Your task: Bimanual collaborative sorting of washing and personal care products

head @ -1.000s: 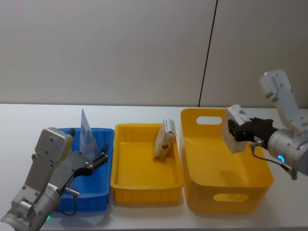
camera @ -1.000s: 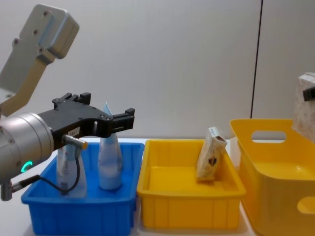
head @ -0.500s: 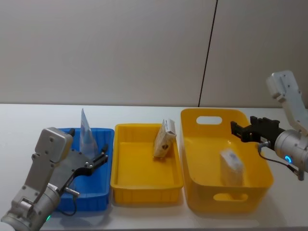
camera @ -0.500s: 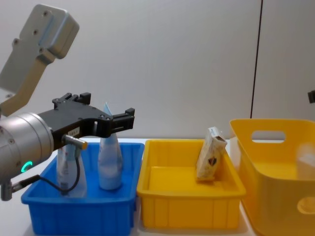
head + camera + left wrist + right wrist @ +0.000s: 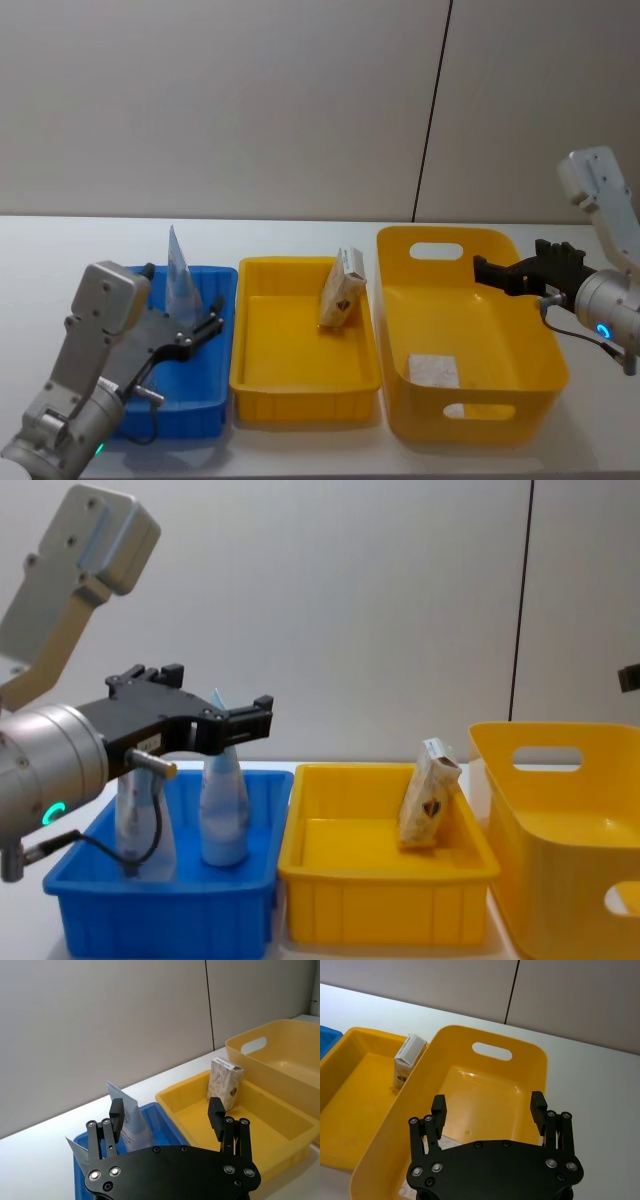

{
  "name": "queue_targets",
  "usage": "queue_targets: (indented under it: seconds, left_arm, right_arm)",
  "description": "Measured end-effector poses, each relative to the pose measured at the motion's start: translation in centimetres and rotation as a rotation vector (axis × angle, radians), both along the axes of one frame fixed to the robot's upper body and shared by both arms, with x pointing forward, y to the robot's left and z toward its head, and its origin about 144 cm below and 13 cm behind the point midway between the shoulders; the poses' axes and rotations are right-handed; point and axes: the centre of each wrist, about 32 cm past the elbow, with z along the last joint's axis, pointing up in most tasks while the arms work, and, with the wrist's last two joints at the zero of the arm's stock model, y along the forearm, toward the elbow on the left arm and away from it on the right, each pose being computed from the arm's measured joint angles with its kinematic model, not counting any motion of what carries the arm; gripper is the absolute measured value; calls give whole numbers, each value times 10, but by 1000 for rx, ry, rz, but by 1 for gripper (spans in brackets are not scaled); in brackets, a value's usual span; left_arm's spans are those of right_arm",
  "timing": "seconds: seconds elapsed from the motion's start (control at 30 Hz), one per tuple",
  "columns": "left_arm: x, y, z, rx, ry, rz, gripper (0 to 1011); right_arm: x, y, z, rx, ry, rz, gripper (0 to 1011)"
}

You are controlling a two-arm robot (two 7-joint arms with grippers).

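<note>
A white carton (image 5: 432,368) lies flat on the floor of the deep yellow bin (image 5: 500,412). My right gripper (image 5: 510,263) (image 5: 488,1102) hovers open and empty above that bin's right side. A tan packet (image 5: 340,288) (image 5: 428,795) (image 5: 408,1058) leans upright against the far right corner of the shallow yellow tray (image 5: 300,385). Two pale pouches (image 5: 224,802) (image 5: 128,1116) stand in the blue bin (image 5: 175,418) (image 5: 160,912). Over them my left gripper (image 5: 210,326) (image 5: 166,1110) (image 5: 215,692) is open, holding nothing.
The three containers stand in a row on a white table (image 5: 60,250), blue at left, shallow yellow in the middle, deep yellow at right. A grey wall (image 5: 250,100) closes the back. Bare table lies behind and beside the bins.
My right gripper opened and let go of the white carton, which fell into the deep yellow bin and tipped flat. The right gripper drew back slightly to the right. The left arm barely moved.
</note>
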Motion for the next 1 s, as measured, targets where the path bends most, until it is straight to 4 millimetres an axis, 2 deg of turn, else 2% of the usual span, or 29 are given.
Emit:
queue_targets:
  seconds: [0.5,1.0]
  left_arm:
    - [4,8,14,-12,-65,120,1001]
    - [7,16,-11,-76,24,244,1001]
  right_arm:
    - [0,-1,0,0,2,-1,1004]
    - [0,-1,0,-1,1,-2,1004]
